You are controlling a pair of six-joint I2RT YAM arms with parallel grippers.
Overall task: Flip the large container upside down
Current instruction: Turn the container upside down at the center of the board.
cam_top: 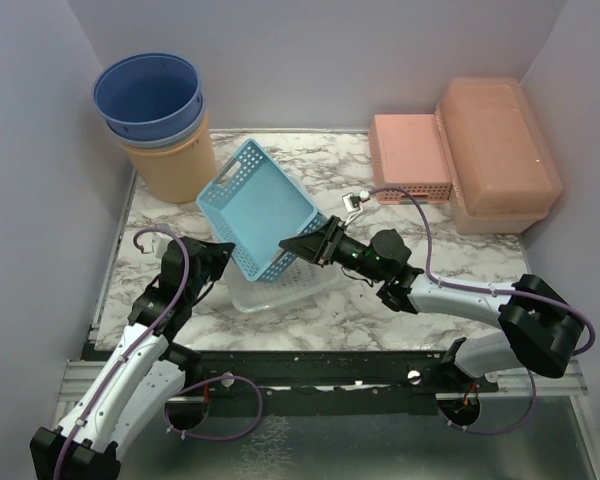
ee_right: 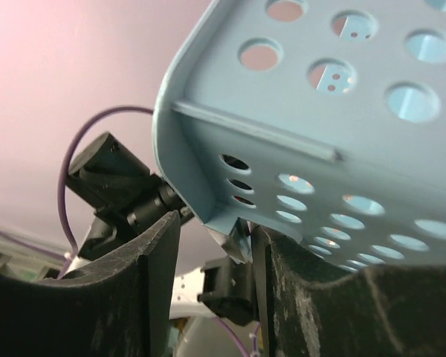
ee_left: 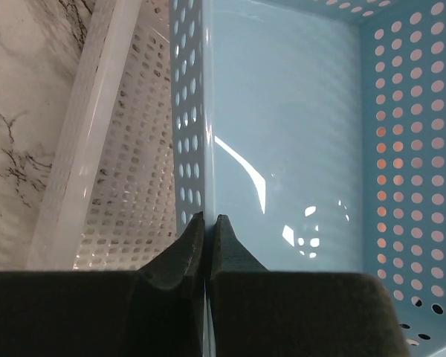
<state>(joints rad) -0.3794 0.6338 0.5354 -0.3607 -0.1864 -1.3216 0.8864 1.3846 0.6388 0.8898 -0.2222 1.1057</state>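
A peach-orange lidded box stands at the back right, and neither gripper touches it. The large container, a light blue perforated basket (cam_top: pixel 258 208), is held tilted in the air above the table's middle. My left gripper (cam_top: pixel 220 262) is shut on that basket's side wall (ee_left: pixel 197 134), one finger on each face of it (ee_left: pixel 207 218). My right gripper (cam_top: pixel 305 244) is at the basket's right corner. In the right wrist view its jaws (ee_right: pixel 215 227) stand apart around the corner rim (ee_right: pixel 230 223), with the right finger (ee_right: pixel 297 275) against the basket and the left one clear of it.
A white perforated basket (cam_top: pixel 280 290) lies under the blue one, also in the left wrist view (ee_left: pixel 126 186). A pink perforated basket (cam_top: pixel 410 158) sits bottom-up beside the peach box. A blue bucket (cam_top: pixel 150 95) is stacked in an orange bucket (cam_top: pixel 175 168) at the back left. Walls enclose three sides.
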